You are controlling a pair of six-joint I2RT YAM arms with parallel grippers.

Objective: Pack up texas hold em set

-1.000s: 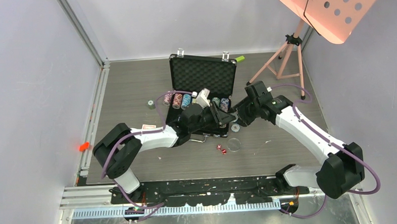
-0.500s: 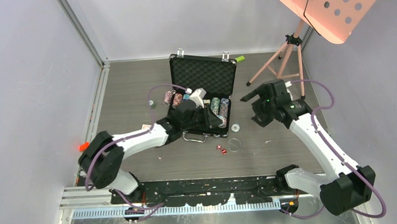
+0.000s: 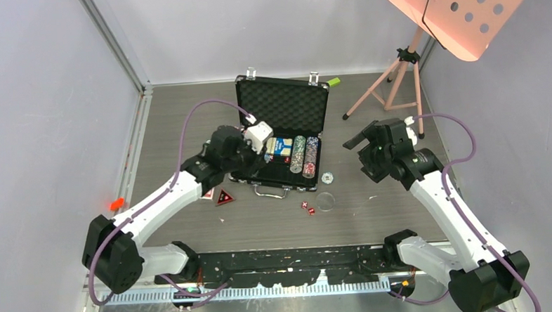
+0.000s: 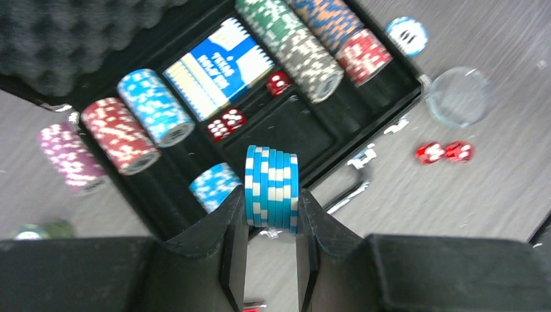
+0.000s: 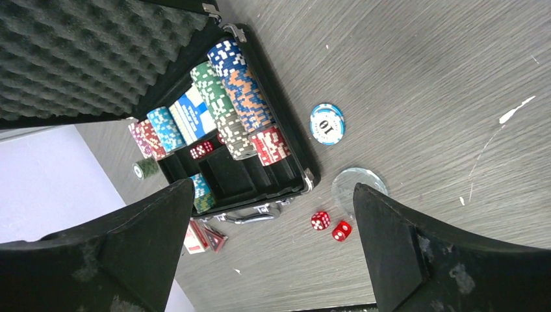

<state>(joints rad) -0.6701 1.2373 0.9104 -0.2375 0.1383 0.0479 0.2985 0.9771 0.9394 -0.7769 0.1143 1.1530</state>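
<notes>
The black briefcase [image 3: 282,108] lies open, foam lid up, its tray [image 4: 312,140] holding chip stacks [image 4: 154,107], a blue card box [image 4: 221,71] and red dice [image 4: 224,123]. My left gripper [image 4: 271,214] is shut on a short stack of blue chips [image 4: 271,185], held on edge above the tray's front left; in the top view this gripper [image 3: 258,157] sits over the case's left side. My right gripper [image 5: 273,195] hangs open and empty to the right of the case, seen from above as the right gripper [image 3: 357,152]. Two red dice [image 5: 330,225], a clear disc [image 5: 357,185] and a single chip [image 5: 327,123] lie on the table.
A red-backed deck [image 3: 208,194] and red triangle [image 3: 224,197] lie left of the case's handle [image 3: 273,192]. A purple chip stack [image 4: 71,159] and a green stack [image 5: 146,169] stand outside the case's left end. A pink tripod [image 3: 396,73] and small green block [image 3: 334,82] are at the back right.
My left gripper swung from the case's right front to its left side, carrying the blue chips. My right gripper opened wide and drew back to the right.
</notes>
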